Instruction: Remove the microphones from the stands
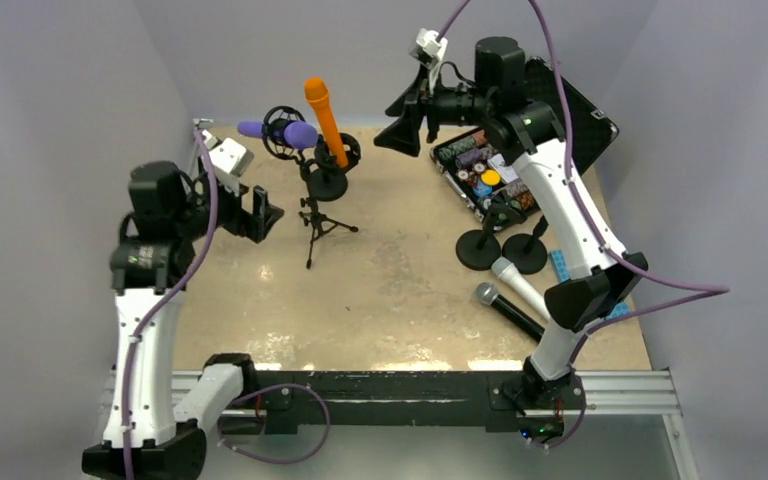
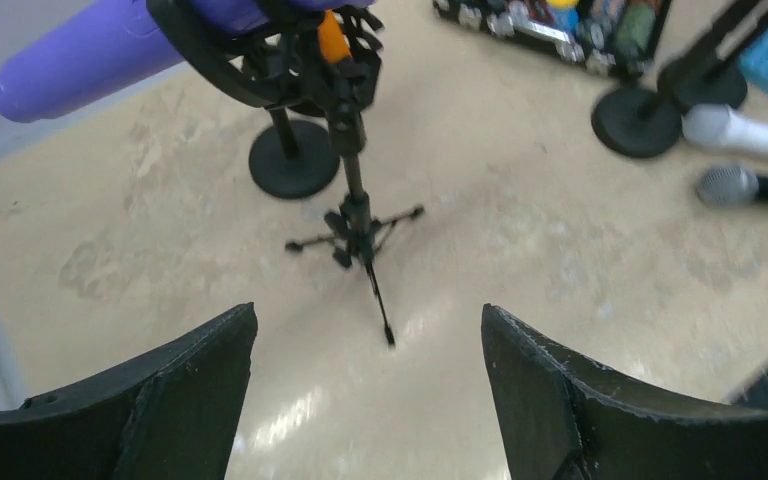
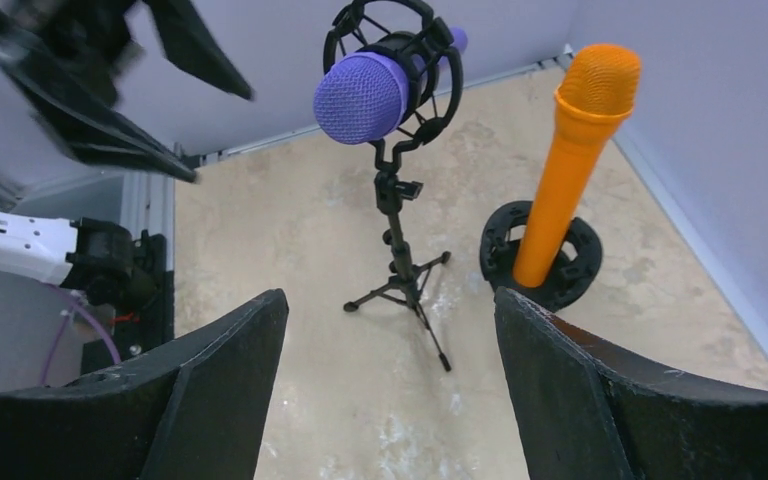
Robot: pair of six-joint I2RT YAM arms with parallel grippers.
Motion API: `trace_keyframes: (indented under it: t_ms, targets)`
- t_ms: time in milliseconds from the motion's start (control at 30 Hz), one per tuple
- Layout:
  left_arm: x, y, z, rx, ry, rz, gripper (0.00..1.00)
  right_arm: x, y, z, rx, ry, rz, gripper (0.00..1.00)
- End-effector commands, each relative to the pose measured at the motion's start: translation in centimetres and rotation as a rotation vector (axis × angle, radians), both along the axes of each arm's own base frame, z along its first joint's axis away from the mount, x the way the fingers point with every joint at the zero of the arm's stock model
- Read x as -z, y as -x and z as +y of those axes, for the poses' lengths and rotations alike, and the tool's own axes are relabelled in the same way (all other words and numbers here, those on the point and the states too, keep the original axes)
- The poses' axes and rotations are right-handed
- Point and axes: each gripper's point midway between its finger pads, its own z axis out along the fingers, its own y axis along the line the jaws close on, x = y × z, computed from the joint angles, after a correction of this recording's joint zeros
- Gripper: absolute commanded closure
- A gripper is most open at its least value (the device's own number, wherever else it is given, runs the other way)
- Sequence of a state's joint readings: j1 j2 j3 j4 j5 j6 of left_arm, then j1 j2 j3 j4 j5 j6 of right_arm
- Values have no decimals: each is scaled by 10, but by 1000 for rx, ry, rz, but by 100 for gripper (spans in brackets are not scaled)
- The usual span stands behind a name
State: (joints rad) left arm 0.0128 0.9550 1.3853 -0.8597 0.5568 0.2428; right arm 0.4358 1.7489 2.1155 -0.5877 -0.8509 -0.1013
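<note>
We judge nothing is done yet: the purple microphone sits in its tripod stand, while the left pincer and the right pincer are released, both empty.

A purple mesh-headed microphone sits atop the slim black tripod stand; a tall orange microphone stands upright just right of it.
</note>
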Motion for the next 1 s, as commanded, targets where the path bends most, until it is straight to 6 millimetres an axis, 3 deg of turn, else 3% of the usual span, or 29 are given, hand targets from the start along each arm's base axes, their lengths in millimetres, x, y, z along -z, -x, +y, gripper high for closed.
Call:
trace_keyframes:
  t_ms: [0, 133, 267, 433, 600, 967]
  targets:
    - [12, -26, -15, 1, 241, -180, 14, -3, 6, 7, 4, -20, 28, 21]
    - [55, -77, -10, -58, 244, -245, 12, 12, 13, -4, 26, 42, -2, 21]
    - [65, -108, -9, -47, 225, -302, 14, 19, 18, -15, 67, 74, -3, 20]
    - [90, -115, -23, 63, 198, -271, 17, 28, 21, -19, 87, 89, 22, 20]
    - [114, -116, -31, 138, 170, -246, 18, 21, 17, -24, 120, 106, -12, 18]
    - [164, -125, -38, 242, 104, -231, 25, 29, 23, -36, 128, 185, -21, 17]
